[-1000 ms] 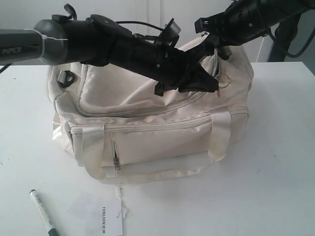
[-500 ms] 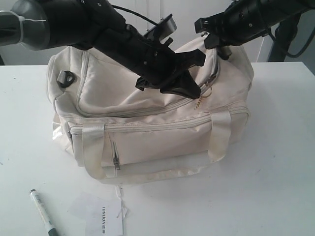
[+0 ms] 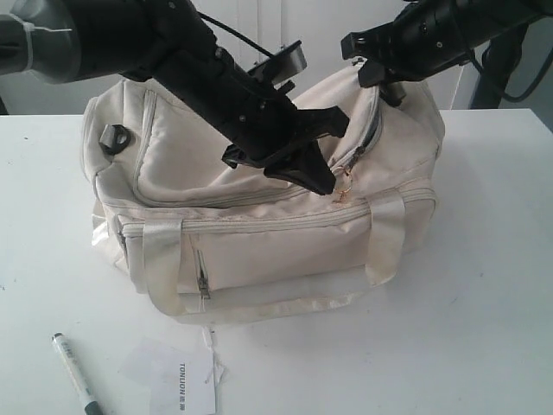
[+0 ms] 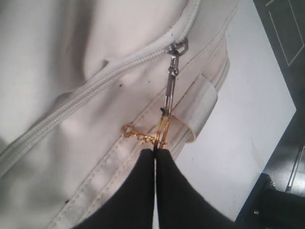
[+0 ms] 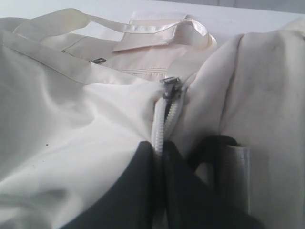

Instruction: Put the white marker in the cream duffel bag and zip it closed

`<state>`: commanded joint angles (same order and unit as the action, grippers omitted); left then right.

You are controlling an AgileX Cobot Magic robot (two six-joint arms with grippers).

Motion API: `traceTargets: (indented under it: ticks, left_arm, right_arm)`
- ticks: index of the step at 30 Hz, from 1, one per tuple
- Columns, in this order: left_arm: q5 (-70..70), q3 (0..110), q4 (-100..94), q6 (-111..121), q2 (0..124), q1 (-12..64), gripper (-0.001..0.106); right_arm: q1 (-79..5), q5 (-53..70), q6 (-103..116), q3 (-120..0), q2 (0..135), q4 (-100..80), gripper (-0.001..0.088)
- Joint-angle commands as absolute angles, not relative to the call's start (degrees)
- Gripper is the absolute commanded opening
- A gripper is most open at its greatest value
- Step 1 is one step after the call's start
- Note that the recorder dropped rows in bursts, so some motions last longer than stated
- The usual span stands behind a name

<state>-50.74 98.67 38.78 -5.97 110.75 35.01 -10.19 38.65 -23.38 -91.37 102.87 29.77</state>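
Observation:
The cream duffel bag (image 3: pixel 259 233) stands mid-table. My left gripper (image 3: pixel 333 183) reaches across its top and is shut on the gold chain of the top zipper's pull (image 4: pixel 164 131). The pull is drawn taut from the slider (image 4: pixel 177 47). My right gripper (image 3: pixel 380 82) holds the bag's raised right end, shut on the zipper tape (image 5: pixel 159 129) just behind the slider (image 5: pixel 170 86). A thin dark gap shows in the teeth there. The white marker (image 3: pixel 76 385) with its black cap lies on the table at the front left, far from both grippers.
A flat white paper tag (image 3: pixel 177 387) with printed text lies beside the marker. The bag's front strap (image 3: pixel 259 298) loops forward onto the white table (image 3: pixel 484 303). A dark clip (image 3: pixel 114 137) sits at the bag's left end. Dark equipment stands behind at the right.
My left gripper has moved down and toward the bag's front, drawing the zipper pull along the curved top zipper. The right gripper has held its place on the bag's end.

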Motion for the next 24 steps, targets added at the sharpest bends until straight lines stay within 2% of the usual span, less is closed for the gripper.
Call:
traceTargets:
  ticks: [24]
  left_arm:
    - [-52.08, 98.67, 29.70, -6.30, 103.33, 35.01, 0.000]
  right_arm:
    - [-10.19, 39.88, -23.38, -91.37, 102.87, 30.01, 0.0000]
